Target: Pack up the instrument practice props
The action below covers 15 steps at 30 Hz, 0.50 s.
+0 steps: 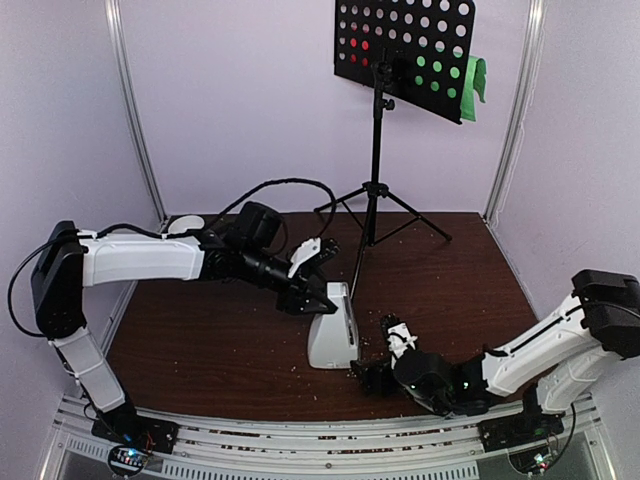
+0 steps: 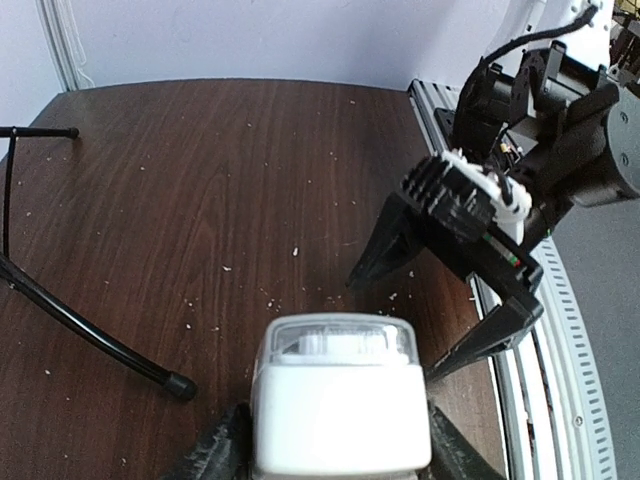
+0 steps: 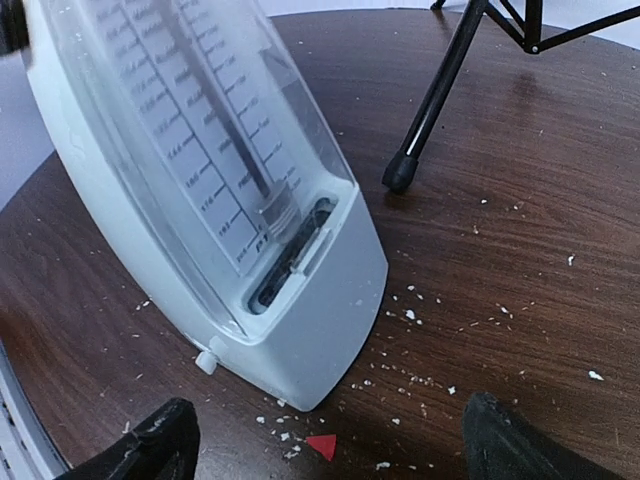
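The white pyramid metronome (image 1: 335, 335) with its clear cover stands mid-table. My left gripper (image 1: 322, 290) comes down on its top, and in the left wrist view its black fingers (image 2: 215, 452) press both sides of the metronome (image 2: 340, 400): shut on it. My right gripper (image 1: 385, 362) sits low just right of the metronome's base, open, and shows as such in the left wrist view (image 2: 440, 300). The right wrist view has the metronome (image 3: 200, 200) ahead of the open right gripper (image 3: 325, 450). The black music stand (image 1: 405, 55) stands at the back, holding something red and a green cloth (image 1: 472, 85).
The stand's tripod legs (image 1: 375, 215) spread over the back of the table; one foot (image 3: 400, 175) rests near the metronome. White crumbs and a small red scrap (image 3: 322, 446) lie on the dark wood. A pale round object (image 1: 183, 224) sits behind the left arm.
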Each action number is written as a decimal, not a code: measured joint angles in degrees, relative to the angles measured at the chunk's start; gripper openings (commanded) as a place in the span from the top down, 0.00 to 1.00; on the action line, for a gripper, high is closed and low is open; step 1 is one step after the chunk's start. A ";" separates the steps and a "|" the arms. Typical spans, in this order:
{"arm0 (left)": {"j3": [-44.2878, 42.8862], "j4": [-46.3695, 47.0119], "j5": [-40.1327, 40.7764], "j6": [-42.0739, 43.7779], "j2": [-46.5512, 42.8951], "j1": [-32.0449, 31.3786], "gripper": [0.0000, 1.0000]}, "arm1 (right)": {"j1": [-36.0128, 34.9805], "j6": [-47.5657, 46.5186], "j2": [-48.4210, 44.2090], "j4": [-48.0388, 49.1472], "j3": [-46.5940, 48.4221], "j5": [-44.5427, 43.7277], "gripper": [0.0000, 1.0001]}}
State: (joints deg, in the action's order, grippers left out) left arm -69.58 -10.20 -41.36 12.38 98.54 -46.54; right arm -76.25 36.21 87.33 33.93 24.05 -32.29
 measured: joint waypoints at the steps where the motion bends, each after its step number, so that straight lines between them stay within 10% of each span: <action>1: 0.15 -0.46 0.26 0.57 -0.26 -0.24 0.29 | 0.02 -0.02 -1.64 0.31 -0.90 0.26 0.04; 15: 6.88 -2.84 3.74 -4.22 -14.84 1.40 0.18 | 11.19 -9.86 -17.81 -8.28 9.62 21.57 0.00</action>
State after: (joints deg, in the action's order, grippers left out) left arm -62.70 -13.04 -37.63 8.16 83.70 -45.15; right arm -65.06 26.35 69.52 25.65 33.67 -10.72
